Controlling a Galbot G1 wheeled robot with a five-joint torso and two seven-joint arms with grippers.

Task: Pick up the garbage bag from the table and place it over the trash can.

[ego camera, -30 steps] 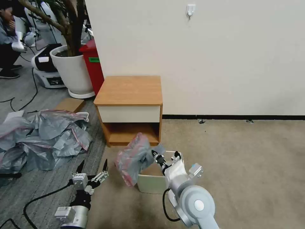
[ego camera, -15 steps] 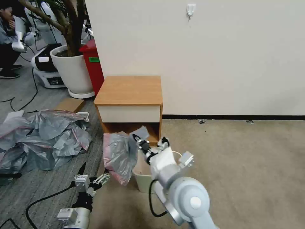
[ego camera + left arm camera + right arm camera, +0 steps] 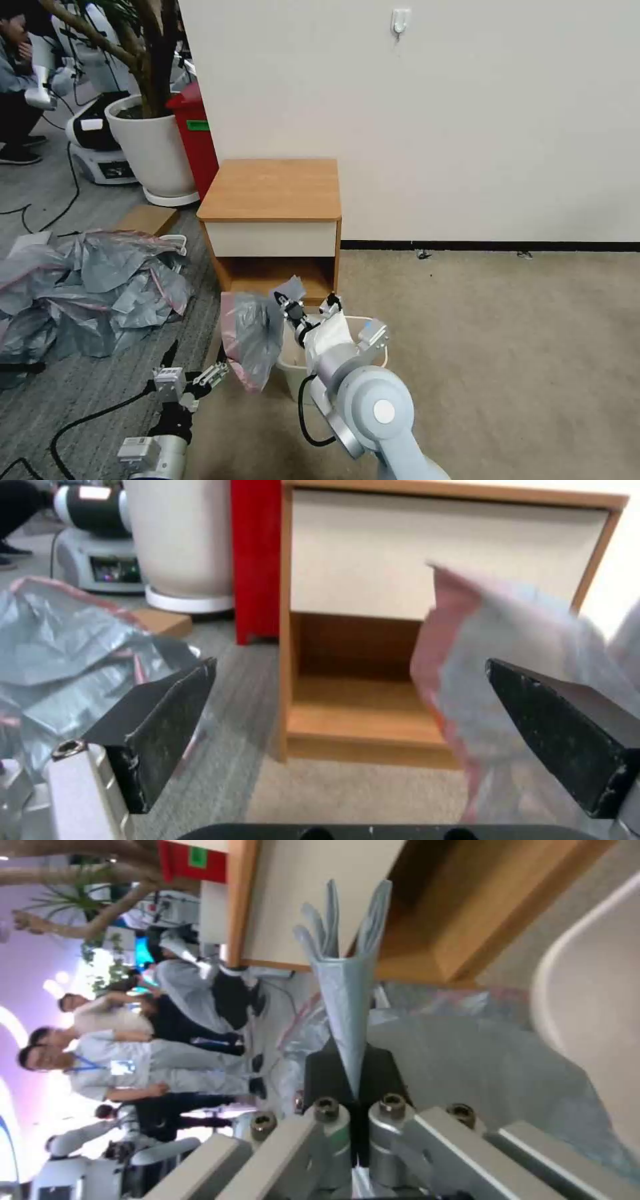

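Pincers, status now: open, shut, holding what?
Left pincer: open, holding nothing, low beside the garbage bag.
Right pincer: shut on the garbage bag, over the trash can.

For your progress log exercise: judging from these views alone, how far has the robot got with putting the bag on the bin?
Done: the garbage bag is off the table. In hand: the right gripper is shut on its top edge, and it hangs beside the trash can, not over it. The left gripper waits below with its jaws open. Left: spreading the bag's mouth over the can's rim.
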